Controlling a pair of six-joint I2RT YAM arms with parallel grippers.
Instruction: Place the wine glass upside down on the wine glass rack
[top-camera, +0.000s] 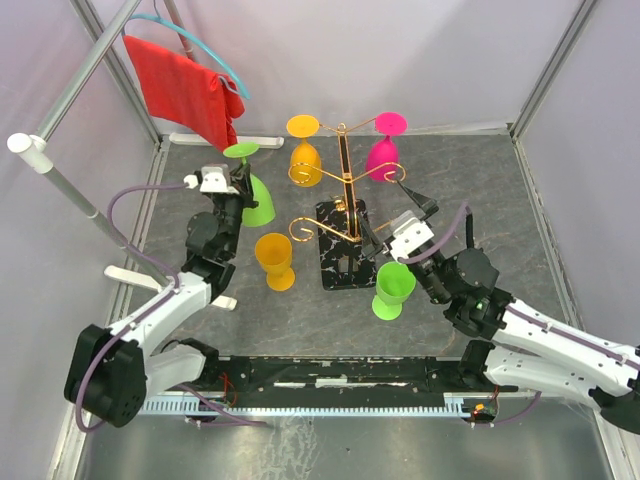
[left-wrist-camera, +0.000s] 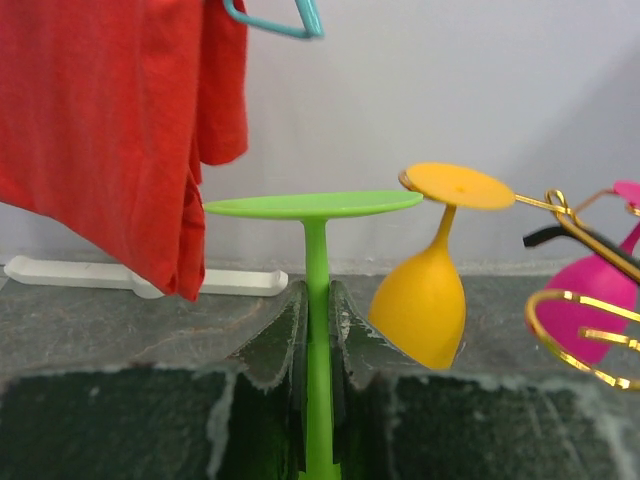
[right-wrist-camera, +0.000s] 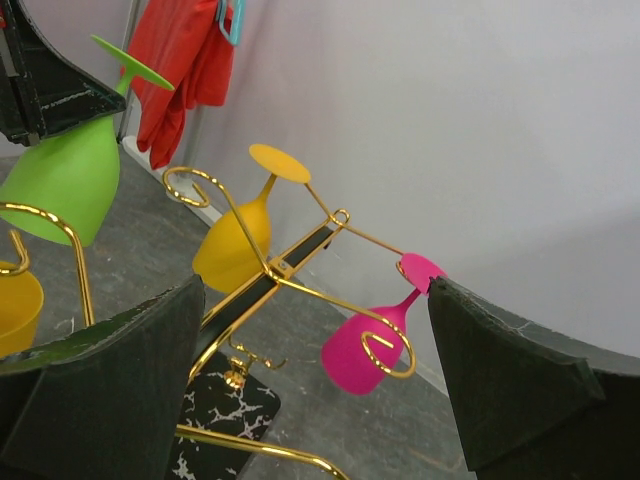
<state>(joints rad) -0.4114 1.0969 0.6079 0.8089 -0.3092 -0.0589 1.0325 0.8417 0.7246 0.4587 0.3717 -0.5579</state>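
Left fingers (left-wrist-camera: 272, 345) pinch the green wine glass (left-wrist-camera: 314, 206) by its stem, bowl cut off; right fingers (right-wrist-camera: 100, 400) spread.

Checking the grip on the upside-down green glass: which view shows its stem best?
The left wrist view: the upside-down green glass has its stem running straight up between the shut jaws to its foot. The top view shows bowl and foot from above, the stem barely visible. The right wrist view shows mainly bowl and foot.

Top camera looks down over the whole worktop (top-camera: 520, 220); both wrist cameras, low and close, share the wine glass rack (top-camera: 346, 185).
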